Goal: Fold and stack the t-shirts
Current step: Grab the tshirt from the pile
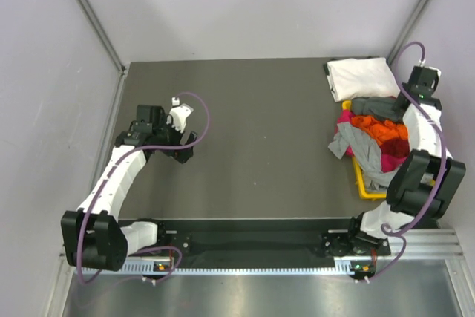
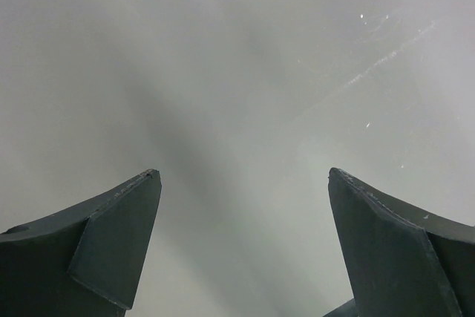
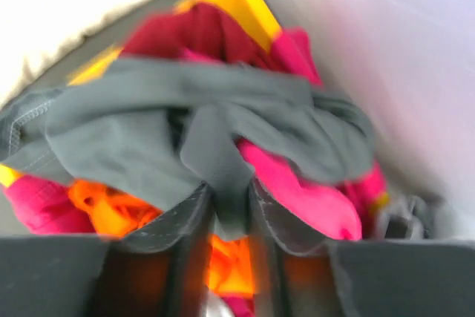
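Soft, crumpled cloth of the dark grey t-shirt is pinched between the right gripper's fingers. It lies over an orange shirt and a pink shirt heaped in the yellow plastic bin. A white t-shirt lies folded on the matte table beside the bin. The left gripper gapes wide, empty.

T-shirts at the worktop's right edge
A heap of t-shirts lies in the bin; a folded t-shirt lies just behind it. The right hand is on the topmost t-shirt, the left hand well apart at left.
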### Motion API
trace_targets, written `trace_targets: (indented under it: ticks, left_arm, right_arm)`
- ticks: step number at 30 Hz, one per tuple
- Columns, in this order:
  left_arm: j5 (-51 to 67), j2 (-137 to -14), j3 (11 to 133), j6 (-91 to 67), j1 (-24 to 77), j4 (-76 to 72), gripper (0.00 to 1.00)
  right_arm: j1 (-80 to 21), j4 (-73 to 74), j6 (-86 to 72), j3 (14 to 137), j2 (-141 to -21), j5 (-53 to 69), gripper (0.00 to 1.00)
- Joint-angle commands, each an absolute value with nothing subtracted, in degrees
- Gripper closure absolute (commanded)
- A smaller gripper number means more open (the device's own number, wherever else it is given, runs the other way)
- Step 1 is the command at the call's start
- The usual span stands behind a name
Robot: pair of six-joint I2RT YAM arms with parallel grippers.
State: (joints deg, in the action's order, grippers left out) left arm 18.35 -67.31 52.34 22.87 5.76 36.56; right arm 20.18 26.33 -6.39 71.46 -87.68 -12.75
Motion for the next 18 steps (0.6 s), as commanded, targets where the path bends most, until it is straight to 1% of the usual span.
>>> trace_targets:
  ticks: [1,2,6,11,15,18]
  left_arm:
    - [18.1,-67.7,52.6,23.9,5.8,36.2,0.01]
    - [18.0,-67.8,52.6,23.9,5.8,36.3,0.01]
    - [18.5,-68.6,52.7,24.1,5.8,36.1,0.01]
    - [18.5,-69.3,53.4,24.0,5.8,36.1,0.01]
    - [18.8,-69.2,53.7,24.0,5.8,36.5,0.01]
    - [19.0,-69.2,53.7,23.8,5.8,36.4,0.01]
  right_arm:
    - [20.6,26.4,-3.0,78.4,-89.6,-10.5,0.91]
    - [20.6,26.8,-2.7,79.0,-89.5,-10.1,1.0]
    - [19.8,26.5,-1.6,80.9,-85.8,-10.1,1.0]
    - [17.7,28.0,-0.9,86.0,-77.5,-12.8,1.0]
    - [13.2,26.7,1.4,93.7,-71.4,-13.4,1.0]
    - [11.0,25.2,2.0,99.2,-68.0,-9.2,1.0]
